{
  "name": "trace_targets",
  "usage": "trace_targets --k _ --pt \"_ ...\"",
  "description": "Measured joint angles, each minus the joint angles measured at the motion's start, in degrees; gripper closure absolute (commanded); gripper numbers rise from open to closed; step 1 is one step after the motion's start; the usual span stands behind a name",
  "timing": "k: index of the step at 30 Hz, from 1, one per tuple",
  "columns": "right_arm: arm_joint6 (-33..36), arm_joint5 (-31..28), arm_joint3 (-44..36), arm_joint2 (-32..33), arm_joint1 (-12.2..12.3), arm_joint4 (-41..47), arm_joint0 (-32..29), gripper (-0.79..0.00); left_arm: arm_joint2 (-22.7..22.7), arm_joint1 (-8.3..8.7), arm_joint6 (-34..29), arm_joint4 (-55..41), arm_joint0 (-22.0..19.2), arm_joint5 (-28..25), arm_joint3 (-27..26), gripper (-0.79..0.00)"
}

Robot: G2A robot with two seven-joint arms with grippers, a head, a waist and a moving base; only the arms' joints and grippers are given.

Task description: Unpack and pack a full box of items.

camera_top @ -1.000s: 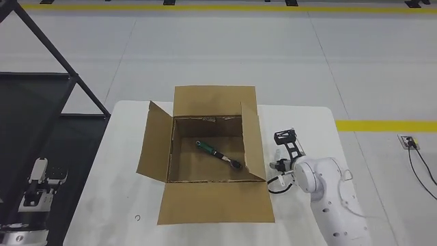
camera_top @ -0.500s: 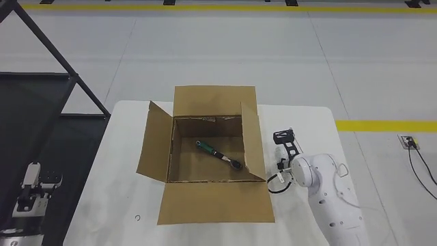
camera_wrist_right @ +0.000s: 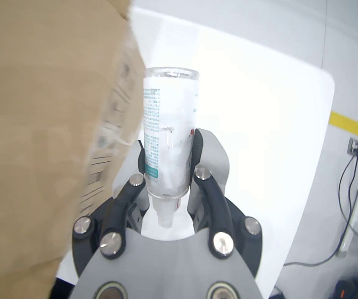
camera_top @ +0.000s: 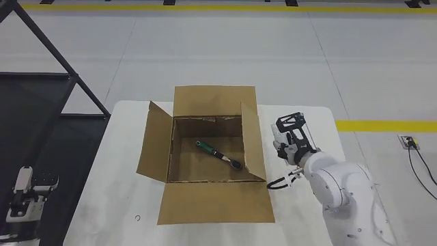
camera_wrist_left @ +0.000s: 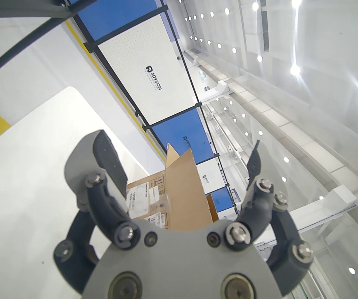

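The right gripper (camera_wrist_right: 169,150) was closed on a clear bottle (camera_wrist_right: 169,132), pads pinching its lower body just above the neck. The bottle's long axis ran straight out along the gripper's reach, with the nozzle tucked back toward the palm and the flat base pointing away. From above, that line ran roughly 6 to 12 o'clock, base toward 12, though the bottle was small there and the angle is only approximate. The relation that mattered was sideways. The open box (camera_top: 215,205) sat at 9 o'clock from the gripper, and its raised right-hand flap stood just beside the bottle, between it and the box floor. If the bottle was bound for the box, it would probably have to go up and over that flap toward 9 o'clock. If it was being unpacked, bare table (camera_top: 311,119) lay at 3 o'clock. Which of the two was meant could not be told. Inside the box lay a ratchet wrench (camera_top: 218,154), its long axis running 10 to 4 o'clock, green handle at the 10 end and head at the 4 end. The left gripper (camera_wrist_left: 179,154) was spread wide and empty, far off at 8 o'clock beyond the table's edge, so the right arm was much the nearer to the box.
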Motion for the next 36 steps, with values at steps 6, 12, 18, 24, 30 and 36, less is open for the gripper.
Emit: trace_targets --k 6,12,18,24,30,36 --pt "0.9 -2.8 -14.7 -5.6 0.0 -1.4 -0.8 0.0 -1.0 -0.3 -2.1 -3.0 2.0 -4.2 -1.1 -0.785" --pt "3.5 -2.3 -17.6 -14.7 -0.9 -1.8 3.9 0.0 -1.7 -0.53 -5.4 -5.6 3.9 -8.4 -4.9 -0.785" --pt "5.7 2.4 -12.7 -21.2 -2.1 -2.3 10.0 0.0 -1.3 -0.55 -8.8 -4.9 4.7 -9.9 -7.6 -0.785" --pt "5.7 1.7 -13.0 -21.0 -2.0 -2.3 9.8 0.0 -1.3 -0.55 -8.8 -4.9 4.7 -9.8 -7.5 -0.785" --pt "4.6 1.2 -12.2 -21.3 -2.1 -1.5 9.3 0.0 -1.3 -0.55 -8.8 -4.9 4.7 -9.8 -7.5 -0.785" --pt "-0.6 -2.1 -1.0 -28.4 -3.9 3.4 15.9 0.0 -1.0 -0.55 -9.0 -3.8 4.0 -8.7 -8.4 -0.785"
